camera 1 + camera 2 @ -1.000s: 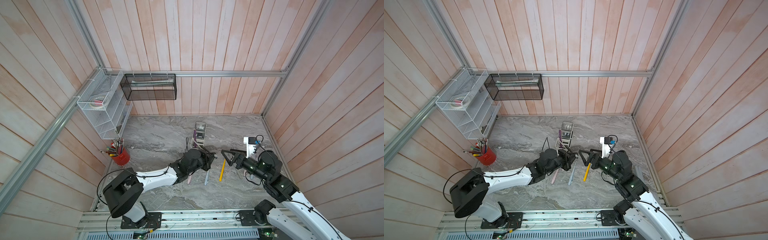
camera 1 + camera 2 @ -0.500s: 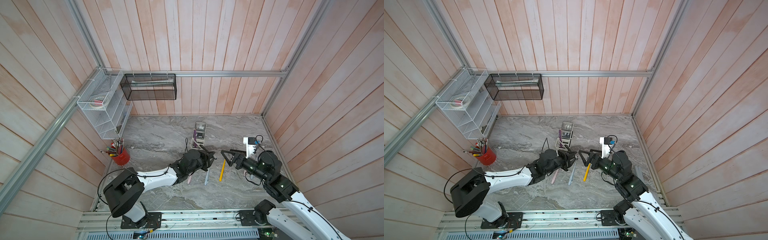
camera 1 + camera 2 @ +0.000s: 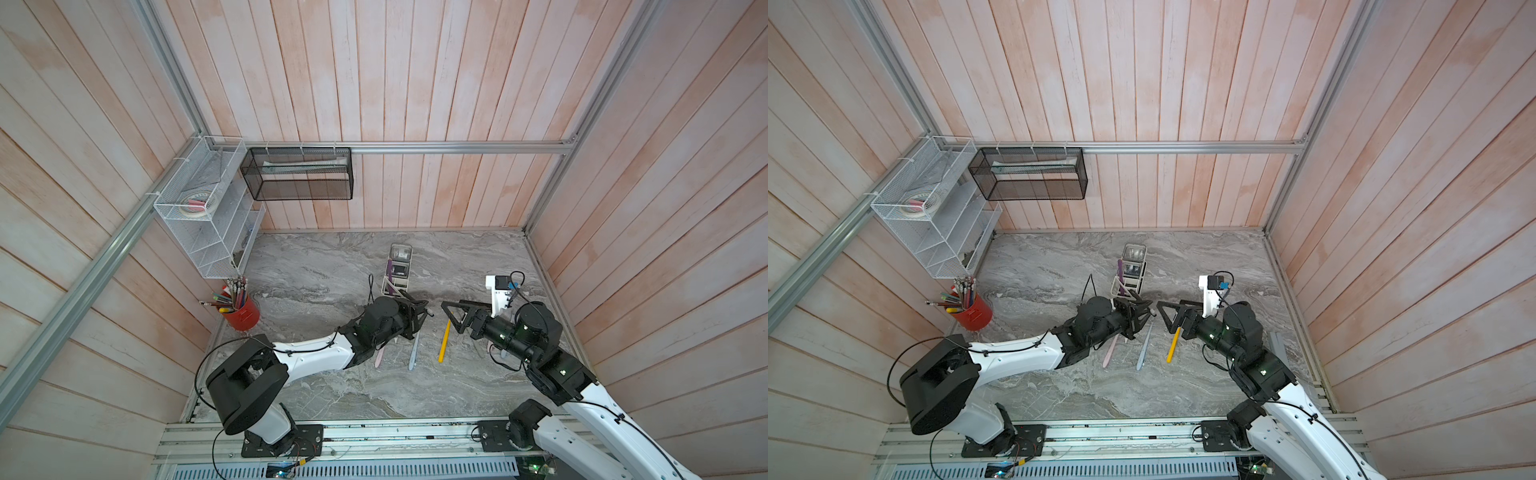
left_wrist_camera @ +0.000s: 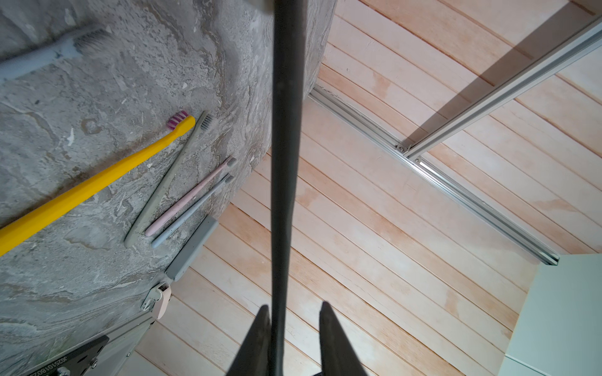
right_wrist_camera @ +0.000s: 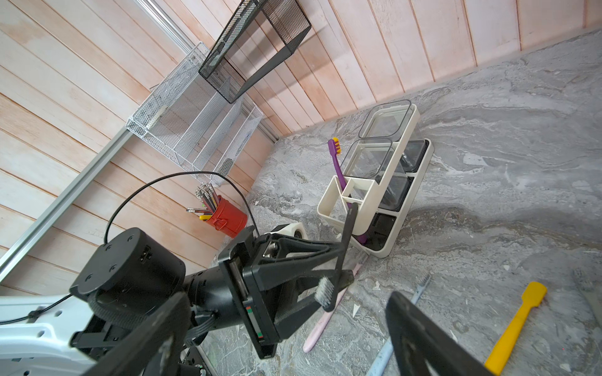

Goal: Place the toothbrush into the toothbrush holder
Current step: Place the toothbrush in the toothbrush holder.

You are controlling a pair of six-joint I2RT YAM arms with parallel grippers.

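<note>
Far left: white wire rack [image 3: 199, 224] on the wall, red pen cup [image 3: 245, 316] below it at the edge of the table [image 3: 332, 270].

Next right: left gripper [image 3: 420, 312] well above the table, just short of the toothbrush holder [image 5: 369, 201]. Fingers [image 4: 262, 332] slightly parted around a dark toothbrush [image 5: 344, 242]. In the left wrist view, handle against one finger, clear gap to the other. No pinch seen. In the right wrist view, dark toothbrush steeply tilted, bristle head down just below the fingers, upper end at the rim of the holder's nearest compartment. Inside or merely leaning on the wall: cannot tell.

Toothbrush holder upright mid-table, cream, purple toothbrush [image 5: 337, 166] standing in one compartment.

On the table in front of the holder, left to right: pink toothbrush [image 3: 380, 357] partly under the left gripper, pale blue toothbrush [image 3: 413, 353], yellow toothbrush [image 3: 444, 340]. All apart, roughly parallel.

Right: right gripper [image 3: 451, 318] beside the upper end of the yellow toothbrush, fingers spread wide, nothing between them.
</note>
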